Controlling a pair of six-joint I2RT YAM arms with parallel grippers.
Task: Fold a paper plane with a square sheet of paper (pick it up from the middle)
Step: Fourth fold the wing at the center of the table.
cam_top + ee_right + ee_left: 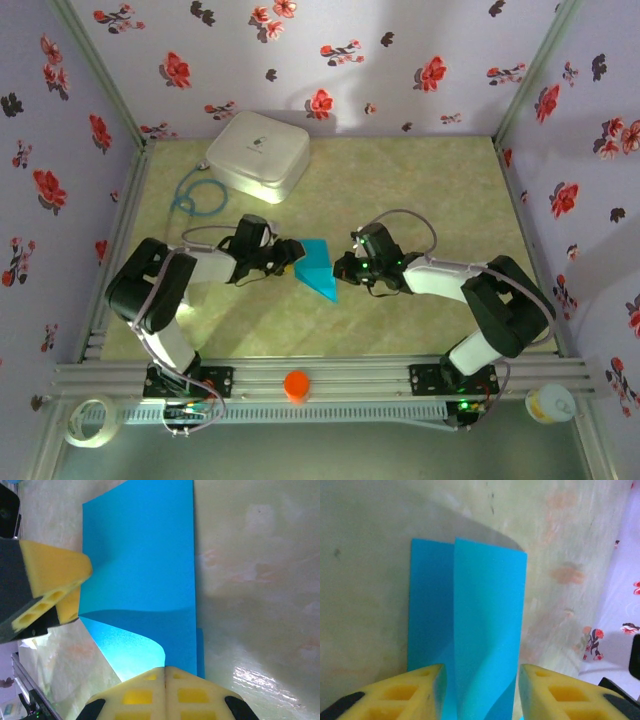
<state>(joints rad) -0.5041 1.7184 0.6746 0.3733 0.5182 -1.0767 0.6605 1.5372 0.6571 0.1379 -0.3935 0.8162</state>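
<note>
A white rounded box [258,152] sits at the far left of the green table mat [420,190], with a loop of blue cable [195,195] just beside it. Both are well apart from the work. On the near rail there is an orange cap [296,385], with a roll of tape [88,420] at the left corner and a small white tub [550,403] at the right. Nothing lies between the arms and the paper.

The turquoise sheet of paper [318,268] lies mid-table between the two grippers, partly folded. From above it reads as a wedge. Its broad end faces the far wall, its tip faces the near edge and slightly right, and its long axis runs near to far. The left wrist view shows two overlapping layers stretching away from the camera.

The left gripper [285,258] meets the paper from the left. Its yellow fingers [415,692] are partly apart, straddling the near end of the sheet. The right gripper [345,268] comes in from the right with its fingertips pressed together. They sit at a curled, lifted flap of the sheet, and it is unclear whether the flap is pinched.
</note>
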